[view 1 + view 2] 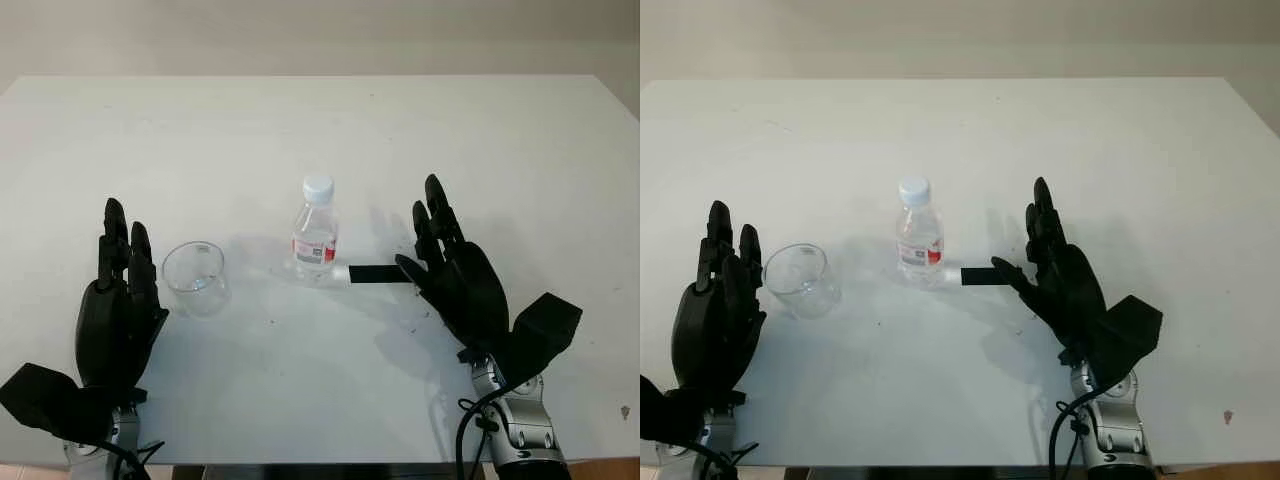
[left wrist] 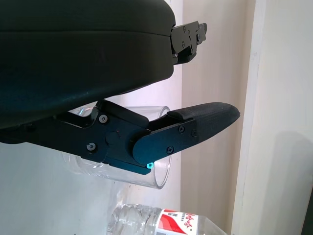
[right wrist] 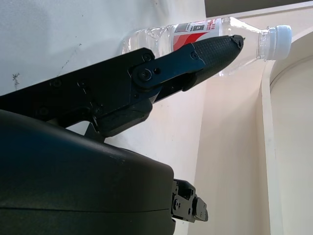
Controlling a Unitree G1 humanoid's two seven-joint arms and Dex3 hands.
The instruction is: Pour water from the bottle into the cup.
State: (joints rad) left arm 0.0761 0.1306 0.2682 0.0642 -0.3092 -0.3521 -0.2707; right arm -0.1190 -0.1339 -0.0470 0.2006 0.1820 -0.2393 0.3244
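Observation:
A small clear water bottle (image 1: 316,232) with a white cap and a red-and-white label stands upright near the middle of the white table (image 1: 320,130). To its left sits a clear glass cup (image 1: 194,276), upright. My right hand (image 1: 440,250) is open, a hand's width to the right of the bottle, palm turned toward it, not touching. My left hand (image 1: 122,262) is open just left of the cup, apart from it. The bottle (image 3: 205,32) lies beyond the thumb in the right wrist view; the cup (image 2: 146,147) sits behind the thumb in the left wrist view.
A short black strip (image 1: 375,273) lies on the table between the bottle and my right hand. The table's far edge meets a pale wall (image 1: 320,35). The front edge runs just below both wrists.

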